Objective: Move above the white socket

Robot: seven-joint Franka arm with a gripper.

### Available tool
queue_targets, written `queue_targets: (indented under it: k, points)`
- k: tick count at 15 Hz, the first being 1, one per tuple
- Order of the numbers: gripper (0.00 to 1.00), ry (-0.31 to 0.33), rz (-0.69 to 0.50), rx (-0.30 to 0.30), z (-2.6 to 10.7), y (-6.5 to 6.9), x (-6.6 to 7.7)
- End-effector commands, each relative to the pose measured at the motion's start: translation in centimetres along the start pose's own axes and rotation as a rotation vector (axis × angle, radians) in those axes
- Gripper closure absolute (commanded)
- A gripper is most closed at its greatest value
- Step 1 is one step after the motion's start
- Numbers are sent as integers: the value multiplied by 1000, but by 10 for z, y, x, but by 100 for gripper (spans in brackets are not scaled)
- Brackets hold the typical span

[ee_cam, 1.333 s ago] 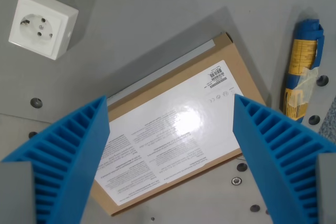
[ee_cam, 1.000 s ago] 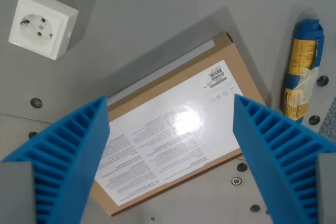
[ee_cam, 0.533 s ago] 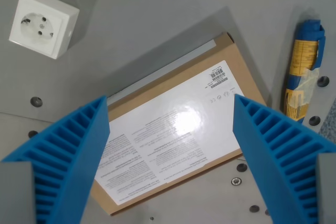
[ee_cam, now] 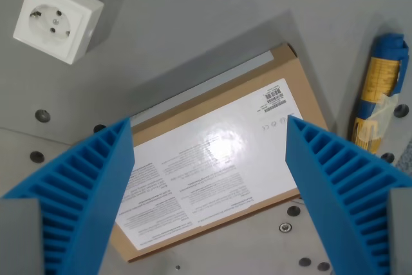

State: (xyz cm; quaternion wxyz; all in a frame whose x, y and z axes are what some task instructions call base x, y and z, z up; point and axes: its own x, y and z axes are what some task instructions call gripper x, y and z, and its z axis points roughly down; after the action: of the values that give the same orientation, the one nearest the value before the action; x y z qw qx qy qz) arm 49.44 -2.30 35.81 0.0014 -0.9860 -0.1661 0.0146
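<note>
The white socket [ee_cam: 58, 9] sat at approx. 10 o'clock in the wrist view, far up in the corner, resting on the grey surface [ee_cam: 193, 24] w/ its face up and nothing touching it. Well apart from it, toward 5 o'clock, lay a flat cardboard box [ee_cam: 215, 162] w/ a white printed label, and that box, not the socket, filled the space under the gripper [ee_cam: 209, 185]. The jaws stood wide apart, released, holding nothing. At approx. 3 o'clock a blue-and-yellow wrapped roll [ee_cam: 381, 91] lay by the edge. Judged from this, the task was barely begun: the gripper was over the box, so nearly the whole travel toward 10 o'clock was left before the socket would sit centred betw. the jaws.
</note>
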Motion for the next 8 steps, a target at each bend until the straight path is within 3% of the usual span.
queue_targets:
  k: [1,8]
  points:
    - [0,103,-196,-15,14,-9,-3]
    - [0,126,-391,-19,41,-30,-3]
